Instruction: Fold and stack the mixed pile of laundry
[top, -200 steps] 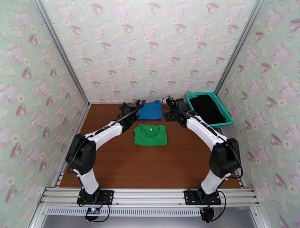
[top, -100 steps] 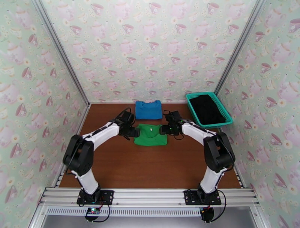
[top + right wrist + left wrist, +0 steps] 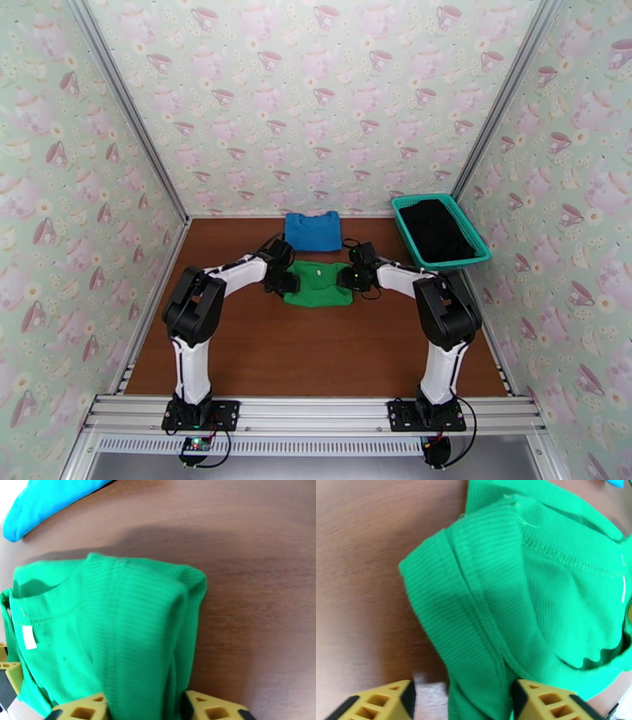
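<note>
Green shirt (image 3: 317,286) lies folded mid-table (image 3: 316,371), collar toward the back wall, small white label (image 3: 316,271) showing at the neck. Blue shirt (image 3: 313,230) sits folded just behind it, near the back edge, w/ a strip of bare wood btwn the two. Black garment (image 3: 434,229) is heaped inside the teal basket (image 3: 450,263) at the back R corner, well apart from the others. Both arms reach in low, one on each side of the green shirt. L end effector (image 3: 282,280) is at the shirt's L edge. In its wrist view the yellow fingers (image 3: 379,701) stand fairly wide, straddling a raised fold of ribbed green cloth. The cloth touches one finger, while a gap of table shows beside the other, so it's not pinched. R end effector (image 3: 347,278) is at the shirt's R edge. In its wrist view the jaws are narrower, and the bunched fold fills the space btwn the fingers (image 3: 213,707), touching both, but it's not yet gripping the cloth. Shirt edge still lies on the wood on both sides.
</note>
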